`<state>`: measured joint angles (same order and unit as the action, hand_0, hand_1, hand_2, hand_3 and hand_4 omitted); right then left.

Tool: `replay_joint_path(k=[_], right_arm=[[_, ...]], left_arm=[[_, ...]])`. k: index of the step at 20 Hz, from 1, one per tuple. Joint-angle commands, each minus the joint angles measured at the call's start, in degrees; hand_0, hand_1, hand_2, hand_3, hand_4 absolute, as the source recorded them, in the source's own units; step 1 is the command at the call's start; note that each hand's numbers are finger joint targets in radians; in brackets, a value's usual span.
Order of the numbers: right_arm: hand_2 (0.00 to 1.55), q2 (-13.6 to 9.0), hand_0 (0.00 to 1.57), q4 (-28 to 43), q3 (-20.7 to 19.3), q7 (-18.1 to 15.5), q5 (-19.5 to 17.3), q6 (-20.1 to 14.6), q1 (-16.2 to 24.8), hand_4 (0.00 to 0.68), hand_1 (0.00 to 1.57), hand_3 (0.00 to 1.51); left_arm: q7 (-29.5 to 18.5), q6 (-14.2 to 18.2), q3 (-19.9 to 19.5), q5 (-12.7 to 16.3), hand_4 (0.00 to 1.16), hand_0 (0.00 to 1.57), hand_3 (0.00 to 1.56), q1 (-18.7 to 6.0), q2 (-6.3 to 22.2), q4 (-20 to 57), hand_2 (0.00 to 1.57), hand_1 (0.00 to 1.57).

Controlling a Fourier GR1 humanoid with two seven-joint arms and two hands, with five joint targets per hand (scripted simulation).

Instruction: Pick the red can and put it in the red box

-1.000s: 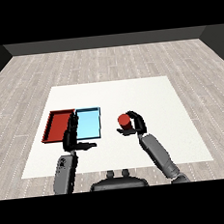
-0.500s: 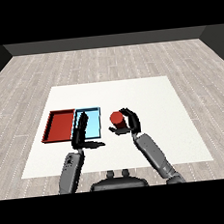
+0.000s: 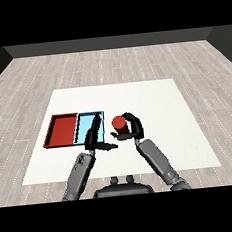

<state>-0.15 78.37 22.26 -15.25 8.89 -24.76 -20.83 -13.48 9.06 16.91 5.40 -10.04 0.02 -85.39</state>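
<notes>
The red can is held upright in my right hand, whose fingers and thumb curl round it, just right of the light blue tray. The red tray lies to the left of the blue one, with nothing in it. My left hand hovers over the blue tray's right part, fingers straight and thumb pointing right, holding nothing.
Both trays sit side by side at the left of the white table. A grey wooden floor surrounds the table.
My right hand has carried the red can leftward, closer to the blue tray. My left hand has moved right and forward, from the red tray to over the blue tray.
</notes>
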Motion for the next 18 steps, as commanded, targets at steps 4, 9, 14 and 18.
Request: replay_joint_path(k=[4, 9, 14, 18], right_arm=[[1.45, 0.1, 1.45, -5.3, 2.4, -1.0, 3.9, -3.8, -5.9, 0.63, 1.45, 1.39], [1.44, 0.2, 1.45, -7.0, 3.5, -6.9, 5.6, -2.2, -3.2, 0.635, 1.45, 1.38], [1.43, 0.2, 1.45, -5.8, 5.5, -3.3, 5.5, -6.2, -5.4, 0.641, 1.45, 1.38], [1.44, 0.2, 1.44, -0.7, 7.0, -1.4, 4.2, -5.5, -2.7, 0.63, 1.44, 1.38]], left_arm=[[-1.8, 5.8, 6.5, 3.6, 0.0, 0.0, 0.0, -3.9, 0.0, 6.4, 0.0, 0.0], [-5.4, -0.2, 3.4, 5.0, 0.0, 0.0, 0.0, -2.0, 0.0, 10.8, 0.0, 0.0], [-7.1, 1.8, 5.2, 5.6, 0.0, 0.0, 0.0, -3.6, 0.0, 14.5, 0.0, 0.0], [-3.2, 5.3, 8.5, 8.9, 0.0, 0.0, 0.0, -5.9, 0.0, 12.4, 0.0, 0.0]])
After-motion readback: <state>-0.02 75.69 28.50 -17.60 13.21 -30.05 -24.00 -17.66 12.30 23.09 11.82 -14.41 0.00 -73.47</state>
